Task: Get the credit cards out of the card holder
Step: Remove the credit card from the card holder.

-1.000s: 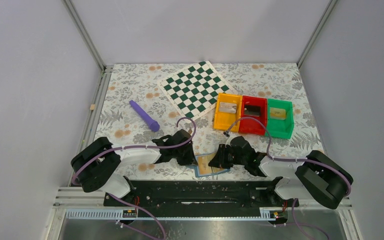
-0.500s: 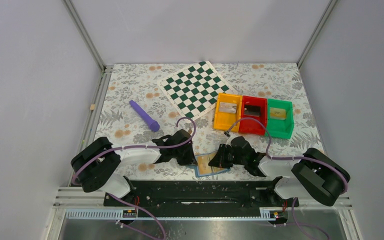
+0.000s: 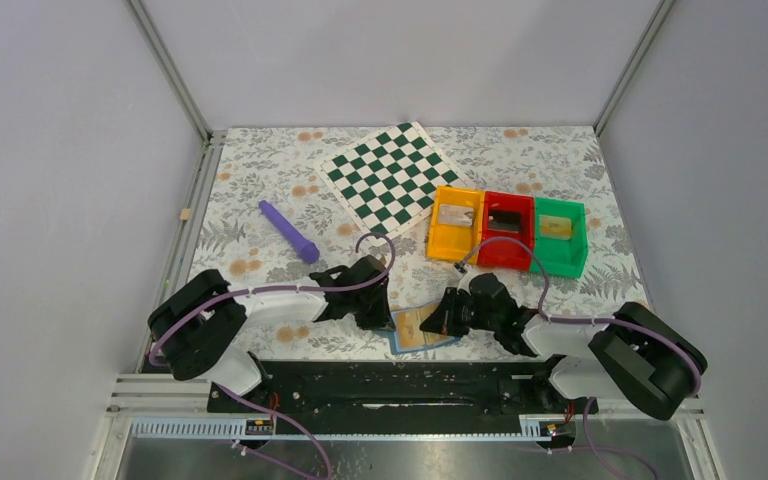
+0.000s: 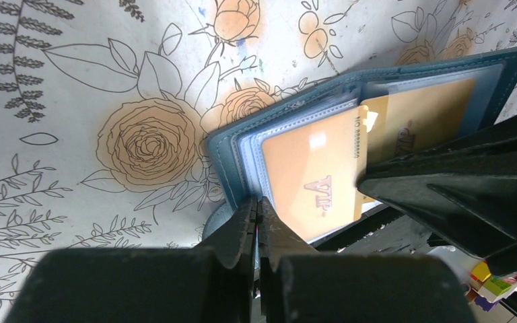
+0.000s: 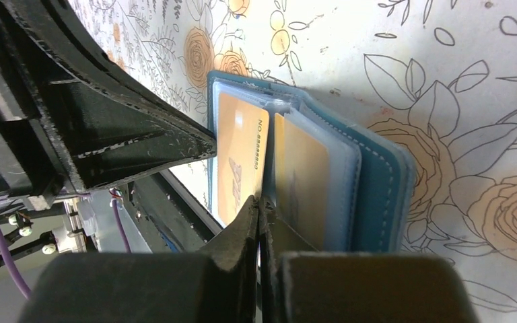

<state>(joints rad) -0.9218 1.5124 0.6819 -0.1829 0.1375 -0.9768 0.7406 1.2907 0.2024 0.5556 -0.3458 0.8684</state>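
The blue card holder (image 3: 423, 331) lies open on the flowered table close to the front edge, between both grippers. Two yellow-gold credit cards sit in its clear sleeves: one marked VIP (image 4: 309, 176) and one beside it (image 4: 424, 116). My left gripper (image 4: 257, 202) is shut on the holder's blue left edge (image 4: 227, 156). My right gripper (image 5: 259, 200) is shut at the holder's middle, on the inner edge of the VIP card (image 5: 239, 158). From above, the left gripper (image 3: 378, 314) and right gripper (image 3: 439, 320) flank the holder.
A green-white chequered board (image 3: 390, 178) lies at the back. A purple stick (image 3: 288, 231) lies to the left. Orange (image 3: 438, 238), red (image 3: 505, 260) and green (image 3: 563, 265) bins stand at the right, each with something small inside. The black base rail (image 3: 390, 378) runs just in front of the holder.
Both arms have shifted slightly, the left arm's elbow a little to the right. The card holder stays where it was, with both grippers still on it.
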